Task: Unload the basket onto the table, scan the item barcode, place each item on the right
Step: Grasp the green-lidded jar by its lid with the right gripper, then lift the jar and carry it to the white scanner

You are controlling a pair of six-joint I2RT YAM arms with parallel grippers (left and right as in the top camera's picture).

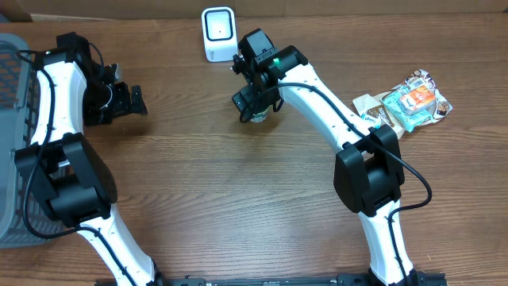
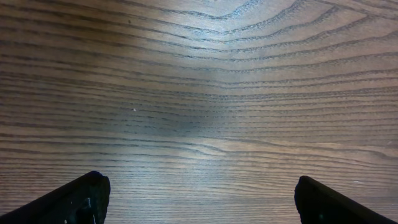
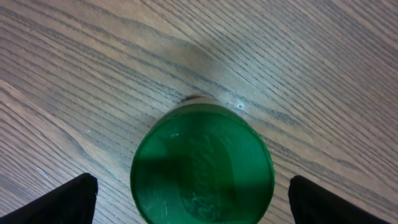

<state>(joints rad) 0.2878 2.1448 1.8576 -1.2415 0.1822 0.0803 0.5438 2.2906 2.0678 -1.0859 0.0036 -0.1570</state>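
Soft, even light from above fills the overhead view, leaving faint shadows on the counter [image 1: 238, 191], while the white scanner [image 1: 217, 33] at upper middle is nearly blown out. In the left wrist view the grain bows toward the upper edge, a pale sheen crosses the lower middle, and the tool's fingers [image 2: 74, 200] are dark, featureless shapes in the lower corners. In the right wrist view a shadow dims the left of the green lid [image 3: 202, 168].

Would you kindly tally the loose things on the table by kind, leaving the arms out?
Scanner: 1
Green-lidded jar: 1
Basket: 1
Snack packets: at least 2; they overlap, so more may be hidden
Total: at least 5
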